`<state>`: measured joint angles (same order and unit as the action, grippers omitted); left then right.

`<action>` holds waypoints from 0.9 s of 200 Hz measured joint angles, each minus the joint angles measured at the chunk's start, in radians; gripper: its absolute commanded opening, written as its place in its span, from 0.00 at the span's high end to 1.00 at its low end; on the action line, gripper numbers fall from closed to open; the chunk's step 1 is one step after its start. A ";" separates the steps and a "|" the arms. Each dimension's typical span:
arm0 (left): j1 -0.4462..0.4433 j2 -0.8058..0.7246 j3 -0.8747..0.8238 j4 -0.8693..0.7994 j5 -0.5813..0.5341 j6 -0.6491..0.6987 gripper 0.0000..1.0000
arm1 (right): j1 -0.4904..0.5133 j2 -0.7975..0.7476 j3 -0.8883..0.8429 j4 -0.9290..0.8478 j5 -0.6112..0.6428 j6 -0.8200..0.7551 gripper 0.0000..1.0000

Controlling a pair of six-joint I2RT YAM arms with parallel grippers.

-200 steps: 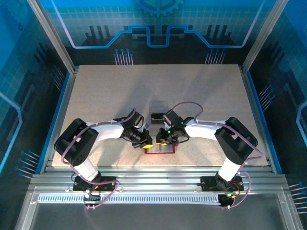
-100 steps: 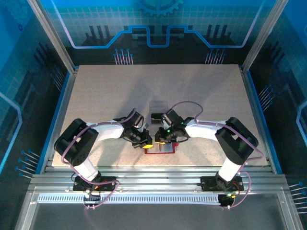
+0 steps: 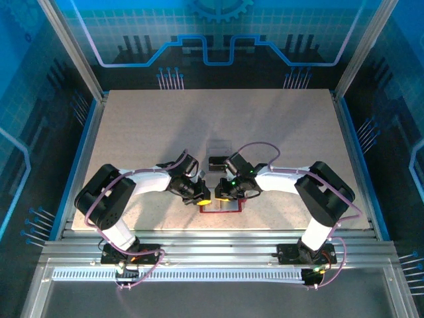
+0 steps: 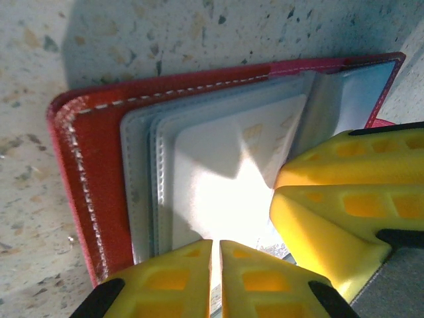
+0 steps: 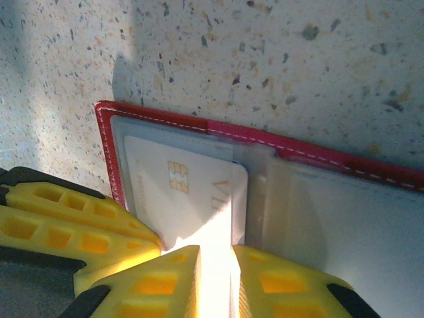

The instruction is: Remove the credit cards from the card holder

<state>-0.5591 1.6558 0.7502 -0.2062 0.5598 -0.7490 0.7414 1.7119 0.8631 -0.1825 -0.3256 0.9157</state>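
While left fingers (image 4: 165,285) stay slightly open at card holder (image 4: 86,132), right fingers (image 5: 159,285) stay slightly open at credit card (image 5: 192,199)

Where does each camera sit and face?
Top external: above and behind the arms, looking down at the table; both arms show.
Left wrist: on the left arm, looking past the left hand at the open card holder.
Right wrist: on the right arm, looking past the right hand at a credit card.
Shared: both wrist views show the card holder and the other hand.
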 measured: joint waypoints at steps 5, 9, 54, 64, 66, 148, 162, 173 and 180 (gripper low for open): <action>0.000 0.000 0.000 0.000 -0.001 0.000 0.88 | 0.000 0.000 0.000 -0.001 0.001 0.000 0.81; 0.000 0.000 0.000 0.000 -0.002 0.000 0.89 | 0.000 0.000 0.000 -0.002 0.003 -0.001 0.81; 0.000 0.000 0.000 0.000 -0.003 0.000 0.89 | 0.000 0.000 0.008 -0.027 0.015 -0.020 0.81; 0.000 0.000 0.000 0.000 -0.003 0.000 0.88 | 0.000 0.000 0.018 -0.039 0.023 -0.023 0.81; 0.000 0.000 0.000 0.000 -0.003 0.000 0.88 | 0.000 0.000 0.019 -0.042 0.027 -0.024 0.81; 0.000 -0.053 0.000 -0.053 -0.040 0.000 0.83 | 0.000 -0.041 0.028 -0.078 0.055 -0.026 0.81; 0.001 -0.066 0.000 -0.063 -0.047 0.001 0.86 | 0.000 -0.053 0.028 -0.077 0.051 -0.026 0.81; 0.001 -0.067 0.001 -0.067 -0.048 0.001 0.90 | 0.000 -0.055 0.027 -0.070 0.044 -0.024 0.81; 0.001 -0.066 0.001 -0.072 -0.049 0.005 0.91 | 0.000 -0.055 0.022 -0.058 0.037 -0.021 0.81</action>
<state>-0.5583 1.5894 0.7513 -0.2779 0.5110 -0.7441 0.7414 1.6569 0.8848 -0.2401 -0.2890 0.8951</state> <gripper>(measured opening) 0.117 0.191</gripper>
